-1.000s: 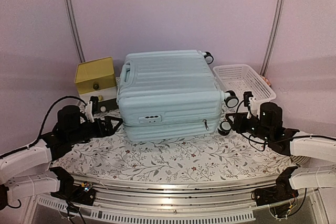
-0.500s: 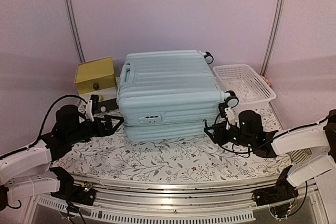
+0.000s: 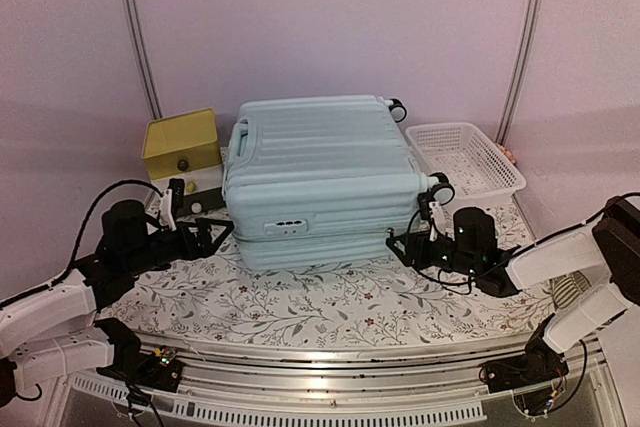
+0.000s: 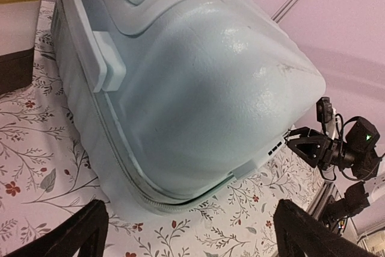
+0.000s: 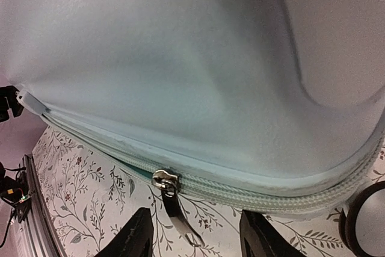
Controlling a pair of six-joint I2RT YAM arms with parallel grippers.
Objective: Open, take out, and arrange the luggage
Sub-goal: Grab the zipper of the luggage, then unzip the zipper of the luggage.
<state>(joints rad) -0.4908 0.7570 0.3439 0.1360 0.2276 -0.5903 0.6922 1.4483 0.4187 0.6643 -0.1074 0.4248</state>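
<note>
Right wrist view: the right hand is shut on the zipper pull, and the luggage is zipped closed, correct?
Not quite. The right hand is open, not shut. In the right wrist view its fingers stand apart, and the zipper pull hangs between them, ungripped. The luggage is partly unzipped, not zipped closed.

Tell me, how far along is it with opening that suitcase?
Just begun: the luggage lies partly unzipped. In hand: the open right fingers aim at the zipper pull; the open left fingers hover at the other corner. Left: finish unzipping, unpack, arrange.
</note>
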